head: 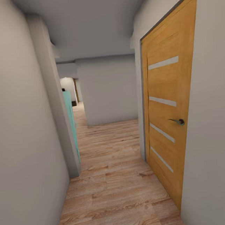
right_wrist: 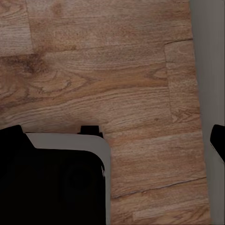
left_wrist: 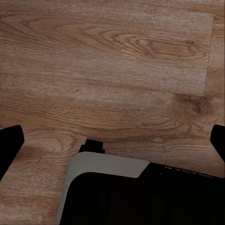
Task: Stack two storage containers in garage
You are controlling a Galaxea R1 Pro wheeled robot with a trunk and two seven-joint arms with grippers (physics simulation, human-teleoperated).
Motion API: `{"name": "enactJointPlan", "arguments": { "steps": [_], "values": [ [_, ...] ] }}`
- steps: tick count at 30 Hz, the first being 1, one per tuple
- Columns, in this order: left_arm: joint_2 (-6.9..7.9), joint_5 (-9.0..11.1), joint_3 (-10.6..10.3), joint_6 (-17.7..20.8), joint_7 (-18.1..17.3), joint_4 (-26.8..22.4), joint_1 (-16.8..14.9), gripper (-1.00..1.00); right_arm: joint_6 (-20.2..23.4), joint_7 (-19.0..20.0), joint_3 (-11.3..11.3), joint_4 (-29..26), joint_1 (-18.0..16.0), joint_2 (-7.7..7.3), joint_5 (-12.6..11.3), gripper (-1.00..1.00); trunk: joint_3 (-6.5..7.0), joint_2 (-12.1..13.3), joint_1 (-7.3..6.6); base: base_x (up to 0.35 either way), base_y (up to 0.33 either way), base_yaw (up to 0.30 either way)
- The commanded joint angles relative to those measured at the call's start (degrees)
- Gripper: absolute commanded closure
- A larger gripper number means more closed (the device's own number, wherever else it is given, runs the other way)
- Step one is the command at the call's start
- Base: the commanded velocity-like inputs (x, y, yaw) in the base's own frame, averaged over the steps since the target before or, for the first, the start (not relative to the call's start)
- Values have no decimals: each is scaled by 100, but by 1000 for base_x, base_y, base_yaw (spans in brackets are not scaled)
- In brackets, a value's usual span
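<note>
Where grey walls (head: 20,138) narrow: wooden door (head: 169,119) (shut), plank floor (head: 115,196).

Head camera faces along the corridor; both wrist cameras look closely down at the wood floor (head: 114,182).

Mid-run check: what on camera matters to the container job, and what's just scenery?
Job-related:
left pincer, open, empty
right pincer, open, empty

Scenery:
light wood plank floor
orange wooden door with pale stripes
grey hallway walls
teal panel
</note>
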Motion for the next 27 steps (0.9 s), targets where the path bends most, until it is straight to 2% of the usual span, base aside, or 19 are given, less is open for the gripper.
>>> {"name": "enactJointPlan", "arguments": {
  "steps": [1, 17, 27],
  "values": [
    [0, 42, -18, -18, -7, 8, -4, -100, -35, -3, 49, 18, -7, 2, -52, -100, -8, -8, 5, 190, 0, 269],
    [0, 42, -18, -14, -7, 8, -4, -100, -37, -5, 47, 18, -8, -4, -56, -100, -8, -8, 5, 191, 0, 265],
    [0, 35, -23, 23, -7, 8, -1, -100, -47, 0, 45, 18, -9, -8, -50, -100, -8, -8, 5, 294, 0, 41]
  ]
}}
